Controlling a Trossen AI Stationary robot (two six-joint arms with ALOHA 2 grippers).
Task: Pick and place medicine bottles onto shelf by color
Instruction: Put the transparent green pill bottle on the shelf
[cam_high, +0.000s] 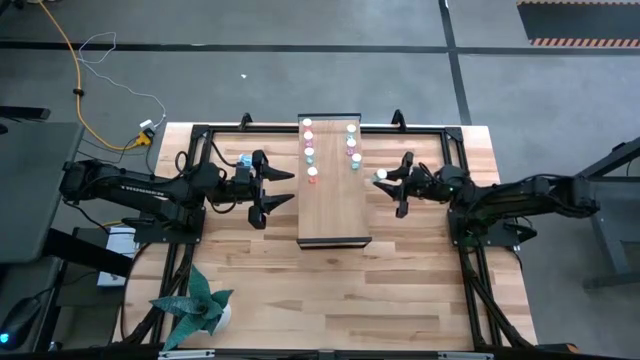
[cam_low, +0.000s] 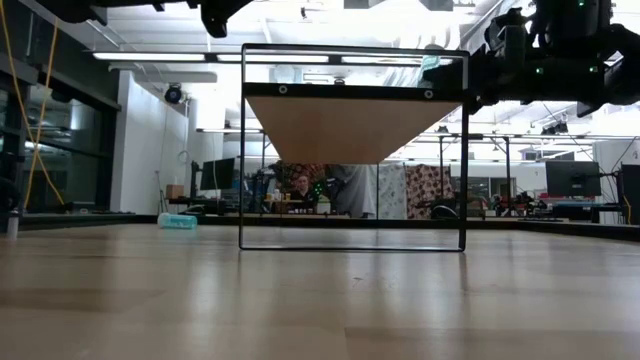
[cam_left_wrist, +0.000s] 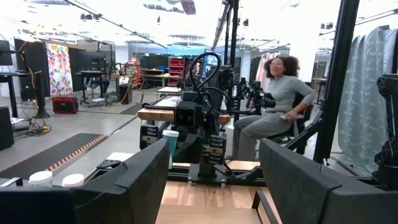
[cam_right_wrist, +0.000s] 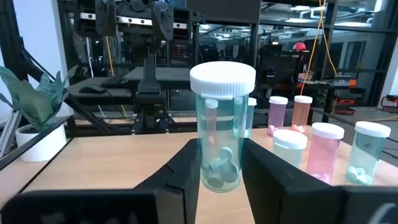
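The shelf (cam_high: 334, 205) is a long light-wood board raised on a black frame (cam_low: 352, 150) at the table's middle. On its far half stand two rows of small white-capped medicine bottles, pink and teal (cam_high: 308, 148) (cam_high: 353, 155). Just off the shelf's right edge, my right gripper (cam_high: 386, 181) is shut on a teal bottle (cam_right_wrist: 221, 155) with a white cap (cam_high: 381, 175). Beyond that bottle, the right wrist view shows pink, orange and teal bottles (cam_right_wrist: 323, 155) standing on the shelf. My left gripper (cam_high: 283, 190) waits open at the shelf's left edge with nothing between its fingers. My right gripper pinches the teal bottle's lower body (cam_right_wrist: 205, 171) between its two fingers (cam_right_wrist: 183, 180), one on each side, leaving the cap and upper body free. The fingers reach in level from the table's right side. The bottle stands upright in the hold, at the height of the shelf top.
A potted plant (cam_high: 195, 305) stands at the table's near left corner. In the low view, a small teal thing (cam_low: 178, 221) lies on the table far off to the left. A person (cam_left_wrist: 280, 106) sits beyond the table. The shelf's near half (cam_high: 334, 220) is bare wood.
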